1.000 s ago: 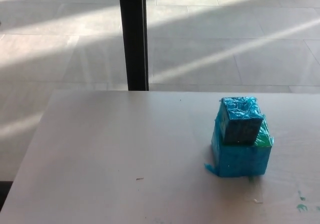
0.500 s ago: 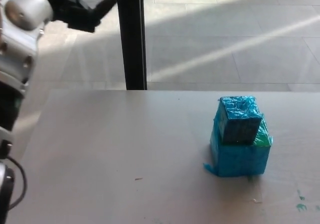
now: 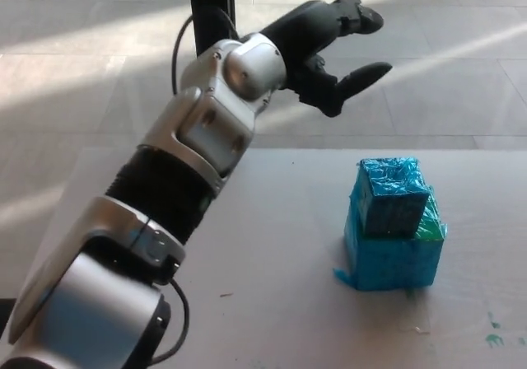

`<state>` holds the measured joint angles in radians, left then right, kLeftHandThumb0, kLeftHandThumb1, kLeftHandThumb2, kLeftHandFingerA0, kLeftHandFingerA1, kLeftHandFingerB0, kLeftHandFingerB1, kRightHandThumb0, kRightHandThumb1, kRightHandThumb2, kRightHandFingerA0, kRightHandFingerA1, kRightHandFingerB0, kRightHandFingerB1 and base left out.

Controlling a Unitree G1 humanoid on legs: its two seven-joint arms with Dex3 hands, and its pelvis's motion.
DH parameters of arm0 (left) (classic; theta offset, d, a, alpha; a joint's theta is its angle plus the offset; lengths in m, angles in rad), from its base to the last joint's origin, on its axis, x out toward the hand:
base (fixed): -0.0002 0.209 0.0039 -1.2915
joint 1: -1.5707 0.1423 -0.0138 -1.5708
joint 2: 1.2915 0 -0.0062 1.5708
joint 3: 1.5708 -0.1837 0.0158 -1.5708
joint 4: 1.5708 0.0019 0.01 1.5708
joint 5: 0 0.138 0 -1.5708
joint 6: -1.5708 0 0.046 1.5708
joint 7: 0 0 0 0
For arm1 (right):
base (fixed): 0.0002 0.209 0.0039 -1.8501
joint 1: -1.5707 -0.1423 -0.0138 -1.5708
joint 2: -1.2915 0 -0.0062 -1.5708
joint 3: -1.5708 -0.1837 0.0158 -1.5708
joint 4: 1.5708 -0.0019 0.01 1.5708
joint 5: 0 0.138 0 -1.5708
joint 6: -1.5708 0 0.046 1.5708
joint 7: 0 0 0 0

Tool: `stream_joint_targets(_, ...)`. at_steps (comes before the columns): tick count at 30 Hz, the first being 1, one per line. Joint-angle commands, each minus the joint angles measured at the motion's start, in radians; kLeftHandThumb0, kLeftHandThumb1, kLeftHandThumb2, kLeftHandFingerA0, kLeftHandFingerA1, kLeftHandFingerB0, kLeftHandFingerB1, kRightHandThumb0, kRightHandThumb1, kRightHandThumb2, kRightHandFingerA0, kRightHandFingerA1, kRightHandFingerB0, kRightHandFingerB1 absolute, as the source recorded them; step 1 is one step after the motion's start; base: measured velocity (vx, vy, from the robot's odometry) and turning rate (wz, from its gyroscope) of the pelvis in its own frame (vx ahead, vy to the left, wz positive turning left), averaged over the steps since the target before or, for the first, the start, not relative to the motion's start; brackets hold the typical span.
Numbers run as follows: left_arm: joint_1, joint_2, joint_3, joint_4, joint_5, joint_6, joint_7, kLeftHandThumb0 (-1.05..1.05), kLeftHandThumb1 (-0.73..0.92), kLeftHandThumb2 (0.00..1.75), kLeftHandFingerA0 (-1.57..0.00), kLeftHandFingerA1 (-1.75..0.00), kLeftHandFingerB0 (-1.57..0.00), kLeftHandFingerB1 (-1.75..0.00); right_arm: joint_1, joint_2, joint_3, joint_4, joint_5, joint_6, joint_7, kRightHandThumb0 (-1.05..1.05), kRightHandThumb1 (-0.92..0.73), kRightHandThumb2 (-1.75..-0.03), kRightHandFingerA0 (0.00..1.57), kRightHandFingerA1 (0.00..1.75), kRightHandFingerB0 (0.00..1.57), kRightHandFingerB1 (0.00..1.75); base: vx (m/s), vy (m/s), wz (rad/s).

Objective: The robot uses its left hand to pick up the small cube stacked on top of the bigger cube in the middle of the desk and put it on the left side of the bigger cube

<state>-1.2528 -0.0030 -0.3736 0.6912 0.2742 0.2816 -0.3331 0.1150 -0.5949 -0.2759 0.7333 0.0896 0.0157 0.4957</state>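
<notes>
Small cube (image 3: 394,197) sits on top of the bigger cube (image 3: 389,258), right of centre on the desk (image 3: 272,262). Wrapped in crinkly, shiny blue film; top face bright cyan w/ creases catching the light, front face darker blue w/ a mottled pattern. It sits toward the front-left of the lower block's top, slightly turned, so a strip of that top shows at the right. Bigger cube has the same cyan wrap, w/ a green patch at its upper right edge and a loose flap of film sticking out at its bottom left corner onto the desk.

Left hand (image 3: 329,48) is up in the air, above and behind the cubes, well apart from both. Fingers (image 3: 362,76) spread wide, pointing right, holding nothing. Its silver and black arm runs diagonally from bottom left across the desk.

Desk surface pale, matte; a few small green marks near the bottom right corner, tiny specks elsewhere. Beyond the far edge: tiled floor w/ sun streaks and a dark vertical post (image 3: 210,11) partly behind the arm. Right hand doesn't show.
</notes>
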Motion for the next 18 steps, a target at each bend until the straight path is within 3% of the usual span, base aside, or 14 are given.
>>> stream_joint_targets(1,-0.032,-0.055,-0.001,0.045,0.026,-0.03,0.06,-1.01,0.86,0.66,-0.88,-1.02,-0.17,-0.33,0.002,-0.021,-0.004,-0.017,0.012,0.013,0.018,-0.54,-0.7,-0.61,0.47,0.59,0.4,0.35,0.0,0.0,0.0)
stream_joint_targets(2,-0.038,-0.061,-0.003,0.054,0.028,-0.044,0.062,-1.01,0.86,0.67,-0.97,-1.28,-0.16,-0.33,-0.002,-0.021,-0.004,-0.012,0.01,0.013,0.014,-0.52,-0.71,-0.61,0.49,0.6,0.41,0.35,0.0,0.0,0.0)
stream_joint_targets(4,-0.057,-0.075,-0.011,0.083,0.038,-0.062,0.064,-1.01,0.87,0.67,-0.63,-1.09,-0.15,-0.32,-0.013,-0.023,0.002,0.007,-0.003,0.009,0.001,-0.52,-0.7,-0.61,0.49,0.56,0.39,0.35,0.0,0.0,0.0)
stream_joint_targets(5,-0.06,-0.078,-0.01,0.09,0.036,-0.063,0.061,-0.99,0.67,1.12,-0.3,-0.73,-0.09,-0.36,-0.016,-0.022,0.003,0.007,-0.004,0.012,0.0,-0.55,-0.56,-0.91,0.44,0.63,0.33,0.5,0.0,0.0,0.0)
stream_joint_targets(7,-0.069,-0.1,-0.008,0.099,0.035,-0.054,0.064,-1.02,0.64,1.05,-0.7,-0.93,-0.1,-0.43,-0.023,-0.017,0.001,0.012,0.0,0.012,0.0,-0.53,-0.55,-0.9,0.44,0.63,0.33,0.5,0.0,0.0,0.0)
stream_joint_targets(8,-0.075,-0.107,-0.014,0.105,0.041,-0.051,0.06,-1.05,0.68,1.1,-0.59,-0.8,-0.11,-0.4,-0.024,-0.018,0.005,0.017,-0.006,0.008,-0.003,-0.52,-0.7,-0.61,0.49,0.57,0.41,0.35,0.0,0.0,0.0)
stream_joint_targets(9,-0.071,-0.11,-0.023,0.1,0.049,-0.047,0.056,-1.03,0.84,0.66,-0.49,-0.66,-0.16,-0.3,-0.023,-0.02,0.006,0.012,-0.006,0.013,-0.002,-0.52,-0.7,-0.61,0.5,0.57,0.42,0.35,0.0,0.0,0.0)
stream_joint_targets(10,-0.08,-0.108,-0.05,0.107,0.072,-0.04,0.041,-1.05,0.69,1.11,-0.5,-0.73,-0.11,-0.38,-0.028,-0.02,0.006,0.026,-0.008,0.005,-0.003,-0.55,-0.54,-0.91,0.45,0.63,0.35,0.5,0.0,0.0,0.0)
stream_joint_targets(11,-0.08,-0.108,-0.058,0.117,0.076,-0.055,0.04,-1.05,0.86,0.67,-0.56,-0.76,-0.15,-0.3,-0.027,-0.021,0.004,0.022,-0.006,0.007,-0.003,-0.55,-0.54,-0.91,0.45,0.63,0.35,0.5,0.0,0.0,0.0)
stream_joint_targets(12,-0.083,-0.107,-0.073,0.123,0.085,-0.056,0.031,-1.05,0.67,1.1,-0.5,-0.76,-0.11,-0.37,-0.03,-0.024,0.004,0.027,-0.006,0.002,0.0,-0.52,-0.7,-0.61,0.5,0.56,0.43,0.35,0.0,0.0,0.0)
stream_joint_targets(13,-0.09,-0.109,-0.09,0.134,0.094,-0.04,0.01,-1.05,0.64,1.11,0.0,-0.51,-0.09,-0.3,-0.031,-0.026,0.004,0.033,-0.007,-0.01,0.002,-0.55,-0.55,-0.91,0.44,0.62,0.34,0.5,0.0,0.0,0.0)
stream_joint_targets(15,-0.101,-0.112,-0.113,0.152,0.099,-0.021,-0.015,-1.05,0.64,1.11,0.0,-0.51,-0.09,-0.3,-0.03,-0.027,0.004,0.039,-0.009,-0.027,0.004,-0.55,-0.55,-0.91,0.44,0.62,0.34,0.5,0.0,0.0,0.0)
stream_joint_targets(17,-0.109,-0.114,-0.187,0.165,0.152,-0.012,-0.044,-1.05,0.76,0.65,0.0,-0.33,-0.07,-0.31,-0.027,-0.026,0.006,0.024,-0.007,-0.024,0.011,-0.52,-0.71,-0.61,0.5,0.57,0.42,0.35,0.0,0.0,0.0)
stream_joint_targets(18,-0.11,-0.115,-0.232,0.171,0.182,-0.025,-0.054,-1.03,0.58,1.08,0.0,-0.19,-0.13,-0.15,-0.031,-0.025,0.008,0.025,-0.007,-0.019,0.012,-0.53,-0.71,-0.62,0.49,0.57,0.42,0.35,0.0,0.0,0.0)
